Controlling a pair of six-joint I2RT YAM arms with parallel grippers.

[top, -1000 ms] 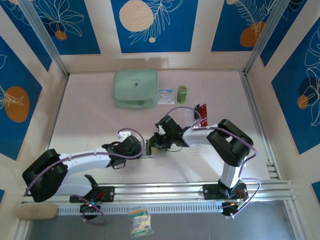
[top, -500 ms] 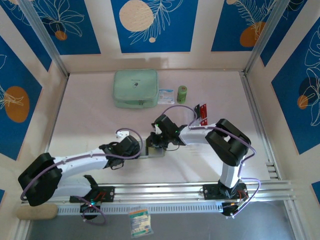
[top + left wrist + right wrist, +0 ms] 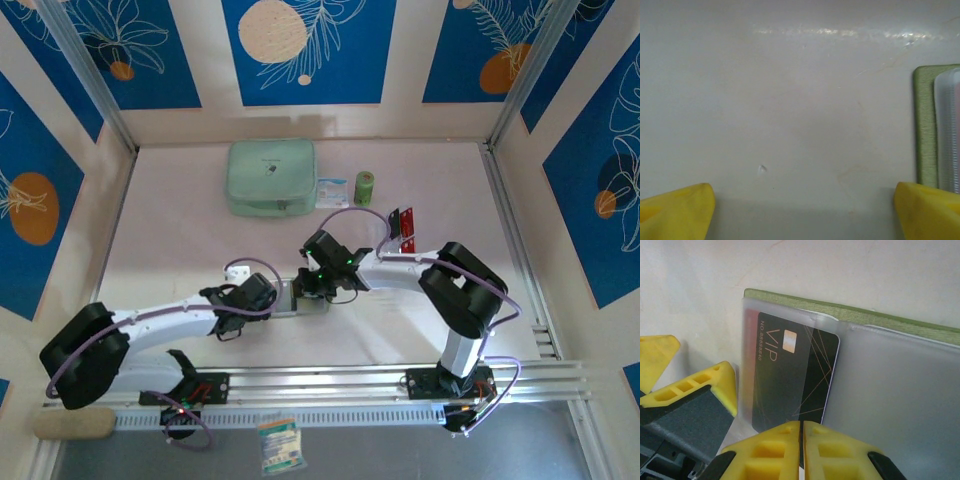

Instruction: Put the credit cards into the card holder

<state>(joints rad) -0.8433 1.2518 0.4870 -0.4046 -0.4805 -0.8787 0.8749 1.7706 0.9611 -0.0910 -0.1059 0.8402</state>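
The olive-green card holder (image 3: 900,319) lies open on the table, its frosted sleeves (image 3: 890,390) facing up. A black credit card (image 3: 790,370) marked VIP sits partly inside the left sleeve. My right gripper (image 3: 801,426) is shut on that card's near edge. From above, the right gripper (image 3: 318,280) is over the card holder (image 3: 308,300). My left gripper (image 3: 805,210) is open just left of the holder's edge (image 3: 924,125), with nothing between its fingers; one left finger (image 3: 695,400) shows beside the sleeve. More red and dark credit cards (image 3: 402,224) stand further right.
A pale mint zip pouch (image 3: 270,177), a small packet (image 3: 332,192) and a green cylinder (image 3: 365,188) sit near the back wall. Metal rails run along the table's right side and front edge (image 3: 330,382).
The right gripper has shifted slightly left over the card holder with the card. The left gripper has eased a little to the left and stayed open.
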